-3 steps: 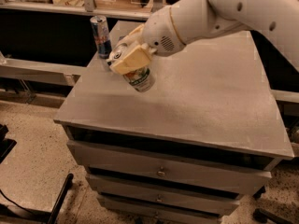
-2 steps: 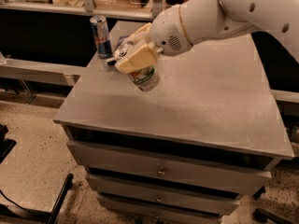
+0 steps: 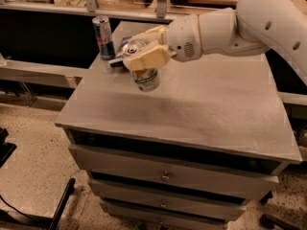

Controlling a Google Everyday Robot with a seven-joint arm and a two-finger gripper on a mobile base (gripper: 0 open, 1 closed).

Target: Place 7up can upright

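The 7up can (image 3: 146,78), white and green with a silver top, is held nearly upright, tilted slightly, over the grey cabinet top (image 3: 192,109) near its back left. My gripper (image 3: 141,51) reaches in from the right and is shut on the can's upper part, its cream fingers (image 3: 146,59) wrapping the rim. The can's bottom is at or just above the surface; I cannot tell if it touches.
A taller slim blue-and-silver can (image 3: 103,37) stands upright at the back left corner. A dark snack bag (image 3: 120,61) lies just behind my gripper, mostly hidden. The cabinet has drawers (image 3: 165,176) below. A counter runs behind.
My gripper has turned the can from tilted toward upright and shifted slightly right with it.
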